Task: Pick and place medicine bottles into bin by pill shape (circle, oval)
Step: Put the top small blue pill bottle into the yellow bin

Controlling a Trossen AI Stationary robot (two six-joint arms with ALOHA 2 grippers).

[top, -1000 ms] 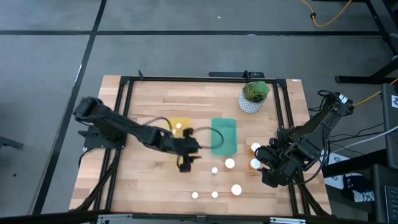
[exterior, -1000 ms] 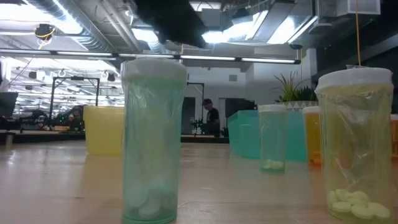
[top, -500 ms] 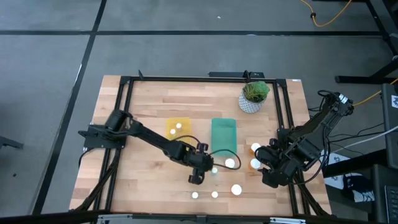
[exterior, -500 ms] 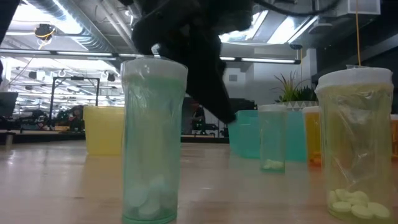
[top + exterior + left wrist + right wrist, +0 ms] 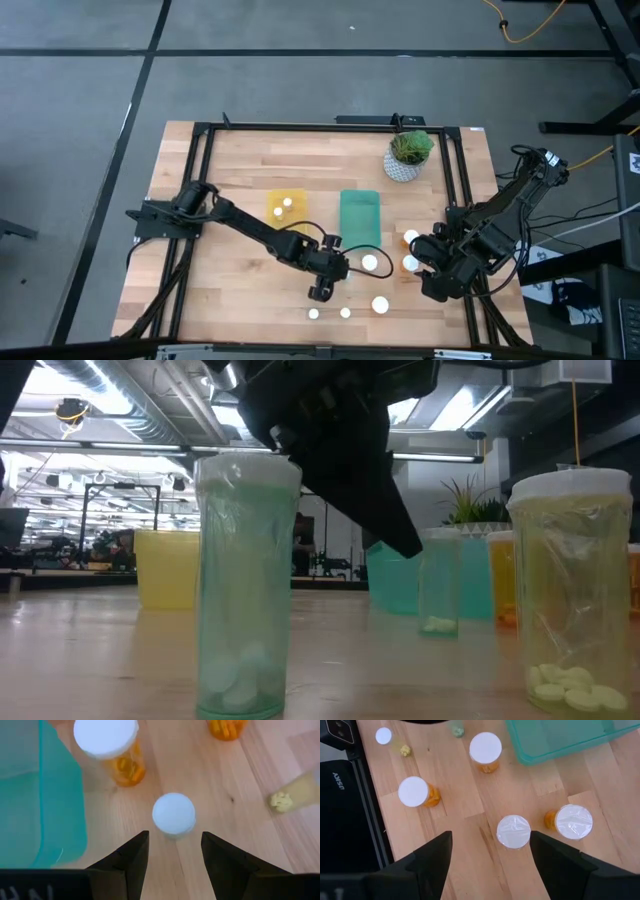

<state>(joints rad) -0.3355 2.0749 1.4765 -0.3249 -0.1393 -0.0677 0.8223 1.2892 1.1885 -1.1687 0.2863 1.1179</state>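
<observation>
Medicine bottles stood scattered on the wooden table (image 5: pixel 230 170), one small white-capped bottle (image 5: pixel 173 814) directly ahead of the left gripper (image 5: pixel 172 851), whose fingers were partly open and held nothing. Just beside it sat the green bin (image 5: pixel 360 216), with the yellow bin (image 5: pixel 286 205) nearby. The right gripper (image 5: pixel 490 851) hung open and empty over several bottles at the table's right edge.

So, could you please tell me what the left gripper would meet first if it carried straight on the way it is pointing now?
Most likely the small white-capped bottle. It sits just ahead of the open left gripper, in line with the gap between its fingers, with nothing in between. How far below it stands is hard to judge.
</observation>
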